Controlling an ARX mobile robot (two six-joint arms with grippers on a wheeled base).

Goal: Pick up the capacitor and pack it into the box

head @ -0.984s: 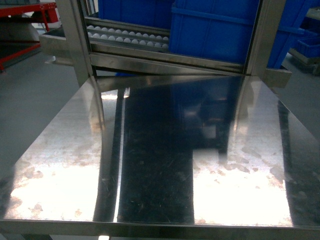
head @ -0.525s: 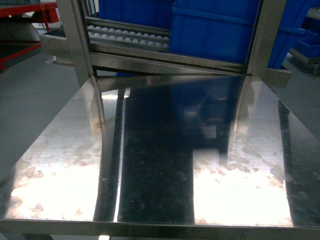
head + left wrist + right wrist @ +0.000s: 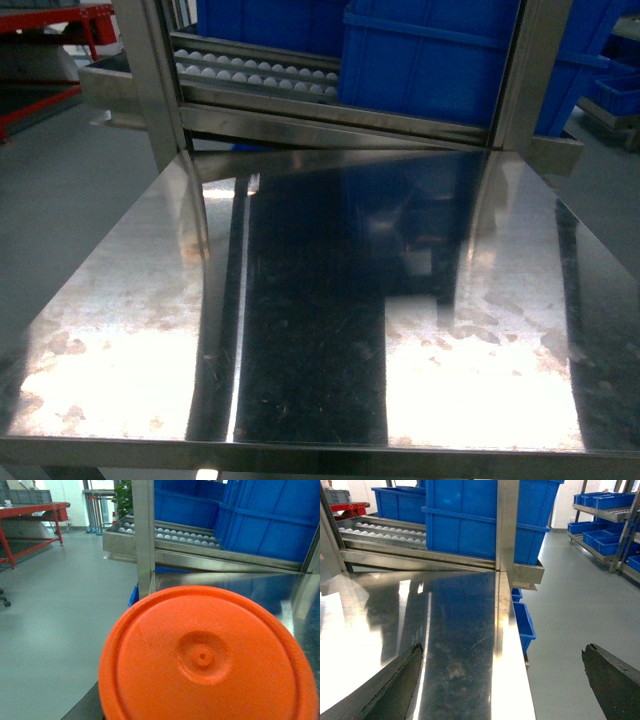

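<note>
The tabletop (image 3: 310, 330) lay bare; neither capacitor nor box appeared on it. The right gripper (image 3: 505, 680) stood with fingers apart at the right edge. An orange disc (image 3: 207, 657) hid the left gripper, which held it. Risk: blind searching, unseen collision.
</note>
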